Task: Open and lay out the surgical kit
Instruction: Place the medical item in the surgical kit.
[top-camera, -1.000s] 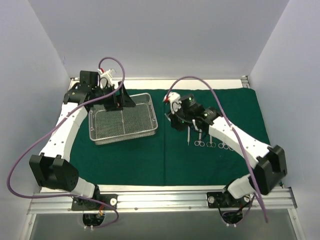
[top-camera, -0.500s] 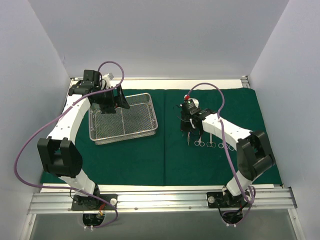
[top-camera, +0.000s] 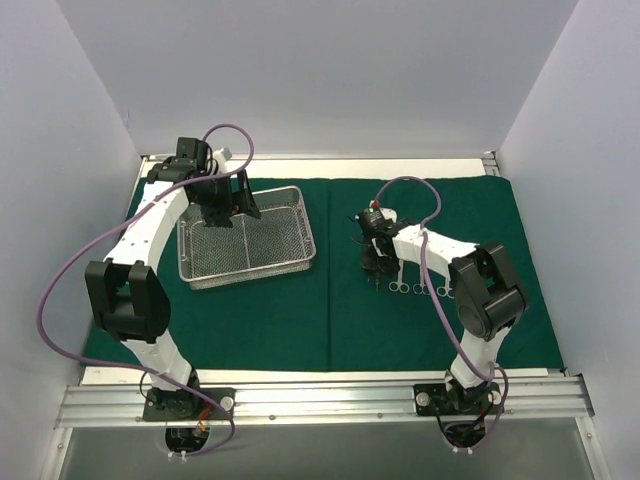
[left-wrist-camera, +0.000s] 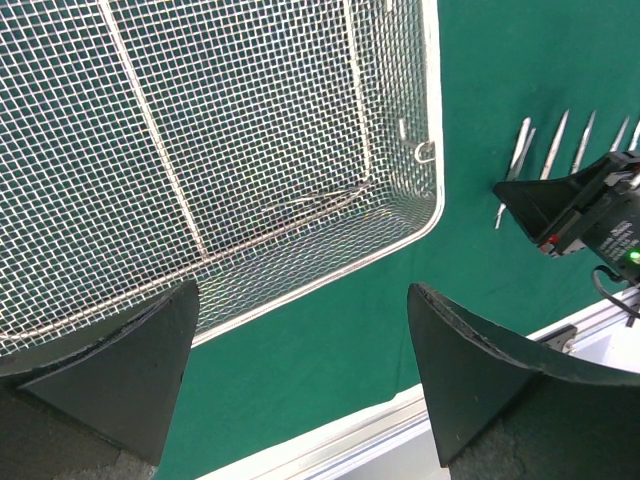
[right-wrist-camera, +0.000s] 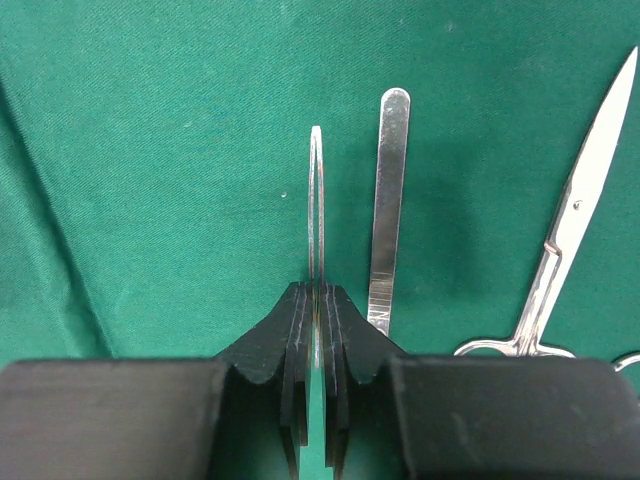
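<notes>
Pinching a thin steel instrument (right-wrist-camera: 314, 200) edge-on in the tightly closed right gripper (right-wrist-camera: 316, 292), over the green cloth (right-wrist-camera: 150, 150) beside a flat neighbour (right-wrist-camera: 388, 190) (risking twisting loose, knocking it askew). Gaping empty above the mesh tray (left-wrist-camera: 432, 150) with the left gripper (left-wrist-camera: 302, 290).

Dark green cloth (top-camera: 280, 315) spread flat, silver wire-mesh tray (top-camera: 248, 274) on its left half, steel instruments (top-camera: 400, 287) rowed on right

No legible text or markings.
</notes>
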